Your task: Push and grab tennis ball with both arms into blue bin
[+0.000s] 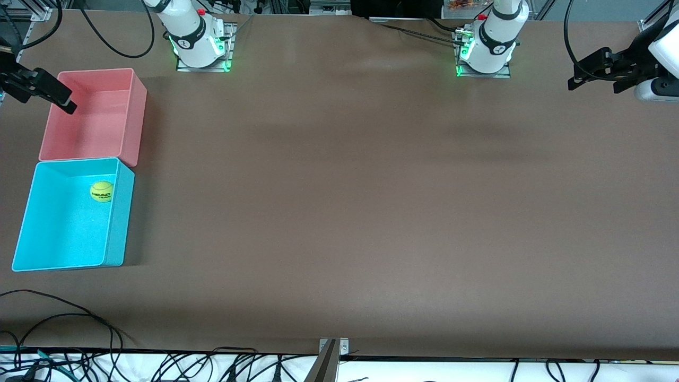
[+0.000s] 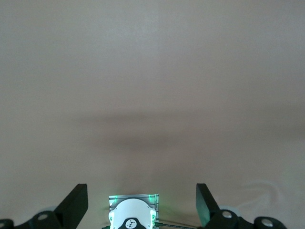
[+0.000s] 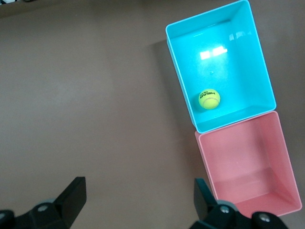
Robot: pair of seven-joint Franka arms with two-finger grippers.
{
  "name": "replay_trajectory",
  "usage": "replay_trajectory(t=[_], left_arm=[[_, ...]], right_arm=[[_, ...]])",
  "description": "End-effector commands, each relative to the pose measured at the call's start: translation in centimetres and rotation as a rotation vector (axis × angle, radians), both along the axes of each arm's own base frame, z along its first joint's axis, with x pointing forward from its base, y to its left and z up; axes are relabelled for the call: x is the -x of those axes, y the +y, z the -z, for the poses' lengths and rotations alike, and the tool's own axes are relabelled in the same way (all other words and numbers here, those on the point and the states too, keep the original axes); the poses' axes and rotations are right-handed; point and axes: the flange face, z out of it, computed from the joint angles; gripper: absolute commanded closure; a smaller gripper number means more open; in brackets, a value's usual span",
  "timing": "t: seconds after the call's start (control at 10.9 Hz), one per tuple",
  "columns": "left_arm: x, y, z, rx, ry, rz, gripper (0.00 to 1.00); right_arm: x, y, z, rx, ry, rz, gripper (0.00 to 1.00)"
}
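Note:
The yellow-green tennis ball lies inside the light blue bin, close to the wall that adjoins the pink bin. My right gripper hangs open and empty, high over bare table beside the pink bin. At the left arm's end of the table, my left gripper is also raised over bare table, open with nothing between its fingers. Neither gripper touches the ball or the blue bin.
A pink bin of like size stands empty against the blue bin, farther from the front camera. The left arm's base shows below its gripper. Cables lie along the table's front edge.

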Motion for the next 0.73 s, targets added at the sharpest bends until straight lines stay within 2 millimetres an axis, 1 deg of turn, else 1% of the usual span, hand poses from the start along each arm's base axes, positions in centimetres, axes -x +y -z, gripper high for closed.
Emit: replay_trajectory(t=[0.0, 0.09, 0.18, 0.27, 0.46, 0.55, 0.64], left_arm=[[0.0, 0.1, -0.6, 0.019, 0.003, 0.002, 0.00], [-0.1, 0.1, -0.7, 0.019, 0.001, 0.001, 0.00], [-0.1, 0.1, -0.7, 0.019, 0.001, 0.001, 0.00], [0.0, 0.1, -0.6, 0.019, 0.003, 0.002, 0.00], [0.0, 0.1, -0.6, 0.019, 0.003, 0.002, 0.00], [0.0, 0.1, -0.6, 0.015, 0.006, 0.001, 0.00], [0.0, 0.0, -0.6, 0.012, 0.006, 0.003, 0.00]], right_arm=[[-2.0, -1.5, 0.1, -0.044, 0.015, 0.046, 0.00], [-3.1, -2.3, 1.8, -0.041, 0.037, 0.065, 0.00], [-3.4, -2.5, 2.3, -0.057, 0.041, 0.080, 0.00], [-3.2, -2.6, 1.8, -0.070, 0.032, 0.079, 0.00], [-3.1, -3.0, 1.4, -0.074, 0.026, 0.091, 0.00], [-2.9, -2.9, 1.4, -0.063, 0.042, 0.073, 0.00], [-2.7, -3.1, 1.3, -0.053, 0.047, 0.008, 0.00]])
